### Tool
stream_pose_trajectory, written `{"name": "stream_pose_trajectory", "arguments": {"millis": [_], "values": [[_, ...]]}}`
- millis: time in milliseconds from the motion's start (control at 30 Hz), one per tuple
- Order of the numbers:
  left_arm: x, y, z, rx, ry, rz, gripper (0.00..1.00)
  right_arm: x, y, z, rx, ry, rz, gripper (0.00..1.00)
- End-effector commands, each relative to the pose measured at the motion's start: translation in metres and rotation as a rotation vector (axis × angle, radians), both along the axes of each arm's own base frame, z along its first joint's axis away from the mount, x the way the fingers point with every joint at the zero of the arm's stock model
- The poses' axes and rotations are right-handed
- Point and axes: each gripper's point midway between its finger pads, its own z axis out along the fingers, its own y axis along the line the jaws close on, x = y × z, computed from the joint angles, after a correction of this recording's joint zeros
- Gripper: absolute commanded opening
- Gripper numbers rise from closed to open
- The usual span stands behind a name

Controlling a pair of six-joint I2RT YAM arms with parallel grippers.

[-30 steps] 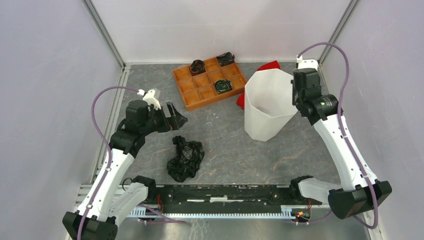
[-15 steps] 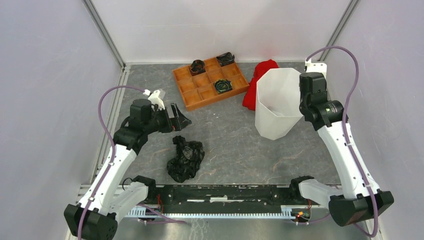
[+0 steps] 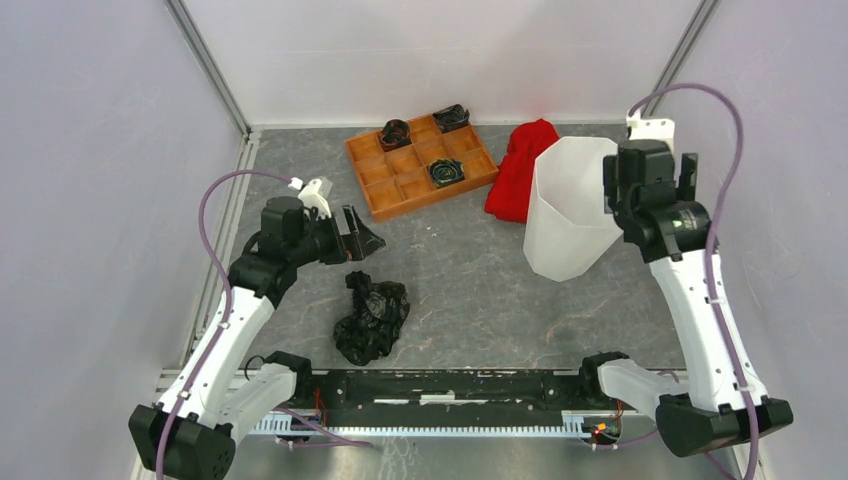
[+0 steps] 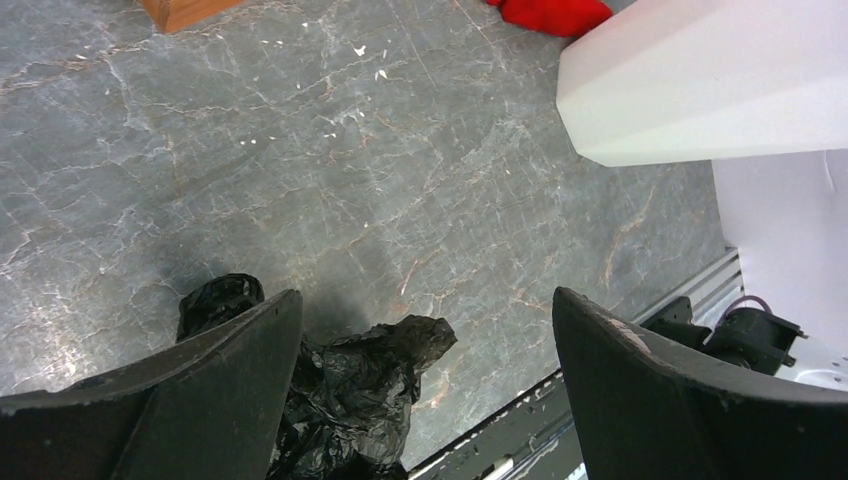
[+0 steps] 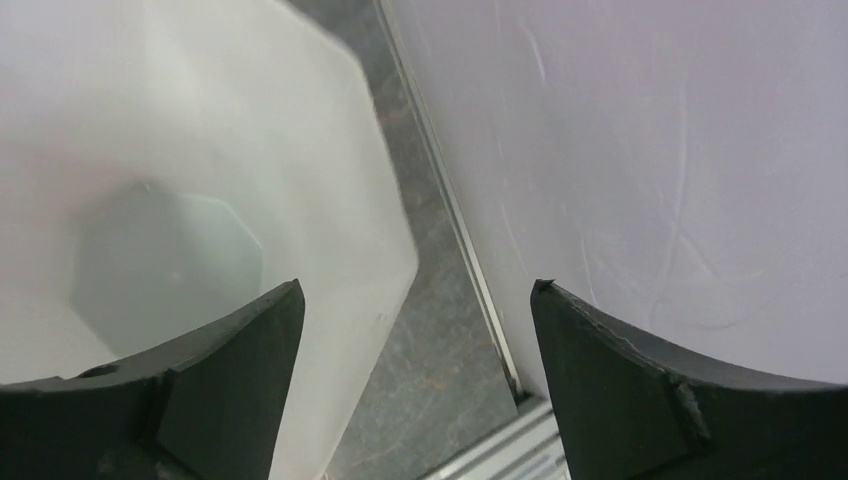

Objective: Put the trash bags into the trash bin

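The trash bag (image 3: 370, 322) is a crumpled black glossy heap on the grey floor, left of centre near the front. My left gripper (image 3: 358, 236) hangs open just beyond and above it. In the left wrist view the bag (image 4: 350, 390) lies low between the fingers of that gripper (image 4: 425, 295), nearer the left one and untouched. The white trash bin (image 3: 568, 210) stands at the right, close to the side wall. My right gripper (image 3: 652, 185) is open over its right rim. In the right wrist view the bin (image 5: 200, 150) wall passes between the spread fingers of the gripper (image 5: 417, 285) without being pinched.
An orange-brown compartment tray (image 3: 400, 185) with dark items in three cells sits at the back centre. A red cloth (image 3: 520, 170) lies behind the bin's left side. The right side wall and its floor rail (image 5: 470, 270) run close beside the bin.
The right arm has moved the bin to the right, toward the side wall, and its jaws have opened off the rim. The left arm has barely moved.
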Motion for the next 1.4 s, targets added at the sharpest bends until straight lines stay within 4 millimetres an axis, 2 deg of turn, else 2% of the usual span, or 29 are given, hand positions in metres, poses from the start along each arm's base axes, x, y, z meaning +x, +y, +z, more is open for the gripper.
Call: {"name": "stream_pose_trajectory", "arguments": {"millis": [0, 67, 133, 233, 367, 467, 567, 633, 667, 767, 833, 867, 933, 1000, 1067, 1133, 1200, 1267, 1300, 1333, 1367], "values": [[0.008, 0.003, 0.015, -0.032, -0.041, 0.064, 1.00, 0.009, 0.017, 0.078, 0.052, -0.205, 0.147, 0.92], [0.011, 0.007, 0.019, -0.024, -0.056, 0.092, 1.00, 0.017, 0.037, 0.096, 0.087, -0.242, 0.265, 0.93], [0.013, 0.011, 0.022, -0.020, -0.070, 0.125, 1.00, 0.029, 0.068, 0.104, 0.115, -0.247, 0.410, 0.93], [0.015, 0.019, 0.027, -0.014, -0.091, 0.174, 1.00, 0.044, 0.133, 0.103, 0.117, -0.225, 0.638, 0.93], [0.011, 0.037, 0.037, 0.004, -0.133, 0.271, 1.00, 0.046, 0.231, 0.098, 0.134, -0.186, 0.891, 0.93], [0.001, 0.061, 0.063, 0.015, -0.236, 0.384, 1.00, 0.029, 0.312, 0.076, 0.131, -0.148, 1.090, 0.94], [-0.014, 0.089, 0.088, 0.022, -0.338, 0.511, 1.00, -0.005, 0.391, 0.027, 0.178, -0.046, 1.340, 0.95], [-0.025, 0.101, 0.099, 0.015, -0.380, 0.563, 1.00, -0.031, 0.427, -0.014, 0.273, 0.033, 1.489, 0.95], [-0.030, 0.107, 0.102, 0.014, -0.394, 0.587, 1.00, -0.041, 0.440, -0.027, 0.330, 0.049, 1.540, 0.95], [-0.042, 0.121, 0.111, 0.014, -0.418, 0.650, 1.00, -0.070, 0.459, -0.074, 0.470, 0.118, 1.662, 0.95], [-0.046, 0.125, 0.113, 0.009, -0.429, 0.669, 1.00, -0.080, 0.466, -0.096, 0.524, 0.132, 1.715, 0.96], [-0.046, 0.125, 0.110, 0.008, -0.427, 0.671, 1.00, -0.084, 0.468, -0.107, 0.539, 0.144, 1.732, 0.96], [-0.043, 0.122, 0.106, 0.007, -0.411, 0.659, 1.00, -0.078, 0.471, -0.124, 0.543, 0.149, 1.730, 0.96], [-0.038, 0.115, 0.100, 0.009, -0.381, 0.634, 1.00, -0.066, 0.470, -0.139, 0.561, 0.159, 1.687, 0.96], [-0.034, 0.109, 0.095, 0.009, -0.355, 0.608, 1.00, -0.059, 0.476, -0.144, 0.605, 0.143, 1.699, 0.95], [-0.032, 0.106, 0.093, 0.006, -0.350, 0.596, 1.00, -0.064, 0.487, -0.149, 0.651, 0.147, 1.746, 0.94], [-0.032, 0.105, 0.091, -0.002, -0.356, 0.592, 1.00, -0.066, 0.499, -0.155, 0.724, 0.157, 1.756, 0.89], [-0.032, 0.103, 0.087, -0.006, -0.356, 0.578, 1.00, -0.058, 0.506, -0.170, 0.731, 0.176, 1.713, 0.78], [-0.031, 0.101, 0.086, -0.006, -0.352, 0.573, 1.00, -0.052, 0.508, -0.174, 0.717, 0.188, 1.690, 0.60], [-0.031, 0.100, 0.085, -0.005, -0.348, 0.567, 1.00, -0.049, 0.509, -0.181, 0.698, 0.218, 1.676, 0.47], [-0.030, 0.099, 0.084, -0.004, -0.342, 0.560, 1.00, -0.045, 0.511, -0.179, 0.679, 0.227, 1.677, 0.35]]}}
